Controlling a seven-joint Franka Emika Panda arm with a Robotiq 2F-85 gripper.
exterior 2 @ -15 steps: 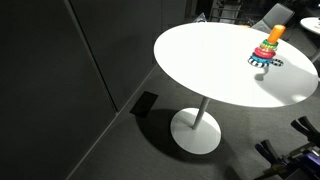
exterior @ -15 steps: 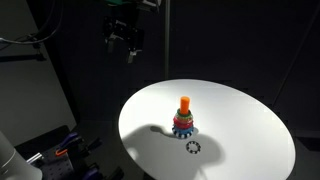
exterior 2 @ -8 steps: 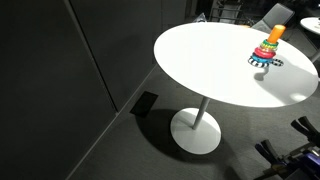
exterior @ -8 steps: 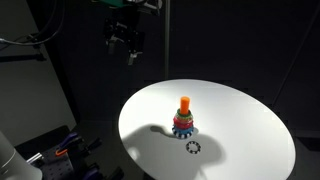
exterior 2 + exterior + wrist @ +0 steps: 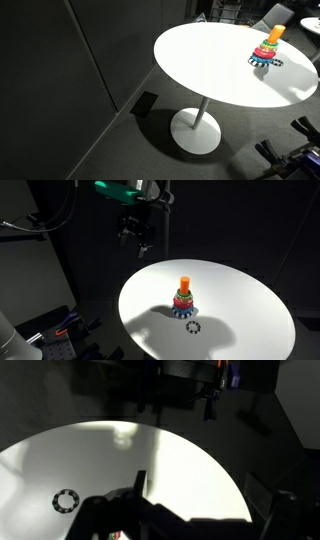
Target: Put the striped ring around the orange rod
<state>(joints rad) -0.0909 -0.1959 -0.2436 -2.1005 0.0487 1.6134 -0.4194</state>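
The orange rod (image 5: 185, 283) stands upright at the middle of the round white table (image 5: 240, 295), with coloured rings (image 5: 184, 305) stacked around its foot. The striped ring (image 5: 192, 328) lies flat on the table just in front of the stack. It also shows in the wrist view (image 5: 67, 501) at lower left. The rod shows in an exterior view (image 5: 275, 34) at the far right. My gripper (image 5: 140, 242) hangs high above the table's far left edge, well away from ring and rod. In the wrist view its fingers (image 5: 210, 495) are spread wide with nothing between them.
The table (image 5: 210, 60) stands on a single pedestal with a round foot (image 5: 196, 130). Dark walls and panels surround it. Equipment with purple parts (image 5: 62, 330) sits on a black stand at lower left. A white panel (image 5: 25, 270) stands at the left.
My arm has moved right and a little down toward the table in the exterior view. The ring and the rod have not moved.
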